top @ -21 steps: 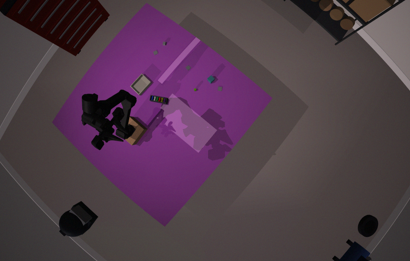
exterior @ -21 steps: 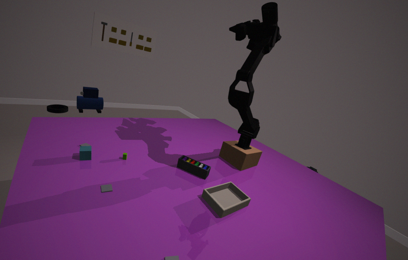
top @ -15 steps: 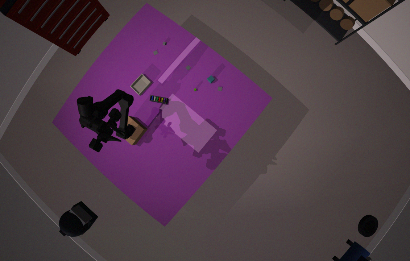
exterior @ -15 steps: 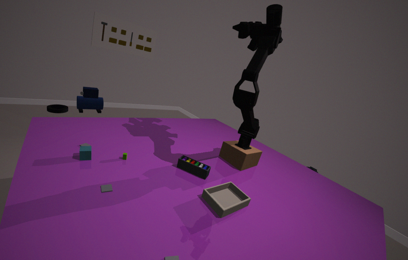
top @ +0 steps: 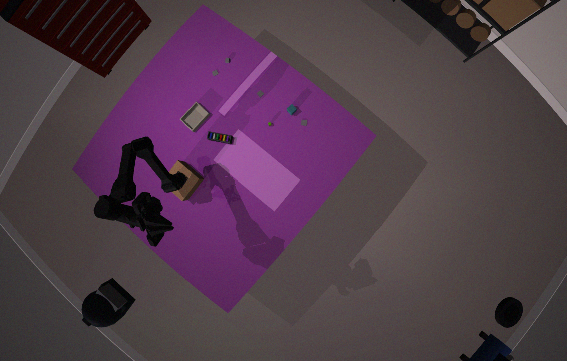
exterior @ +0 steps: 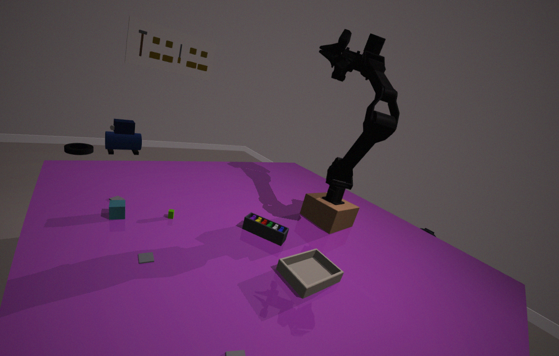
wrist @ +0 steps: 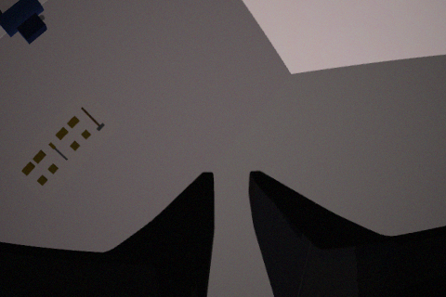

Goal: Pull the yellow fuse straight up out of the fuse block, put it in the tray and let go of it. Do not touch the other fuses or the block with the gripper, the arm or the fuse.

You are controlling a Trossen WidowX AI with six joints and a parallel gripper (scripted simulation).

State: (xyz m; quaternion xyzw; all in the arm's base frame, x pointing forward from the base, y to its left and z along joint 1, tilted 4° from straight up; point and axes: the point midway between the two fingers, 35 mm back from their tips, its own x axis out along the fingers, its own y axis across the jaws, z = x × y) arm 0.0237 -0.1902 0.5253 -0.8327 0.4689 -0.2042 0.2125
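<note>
The yellow fuse (top: 224, 138) (exterior: 259, 219) sits in the black fuse block (exterior: 261, 232), between the red and purple fuses. White, green and blue fuses stand in the same row. The beige tray (top: 196, 117) (exterior: 310, 271) lies beside the block and is empty. My gripper (top: 172, 225) (exterior: 320, 48) (wrist: 230, 182) is high in the air, far from the block and tray, pointing away from them. Its fingers stand a small gap apart with nothing between them. The wrist view shows only walls and distant things beyond the fingers, not the fuses or tray.
The arm stands on a brown box (top: 191, 184) (exterior: 327, 216) near the block. A teal cube (top: 292, 110) (exterior: 116, 210), a small green block (top: 269, 124) (exterior: 170, 214) and a flat grey tile (top: 260, 94) (exterior: 145, 257) lie on the purple table (top: 213, 255) (exterior: 405, 288).
</note>
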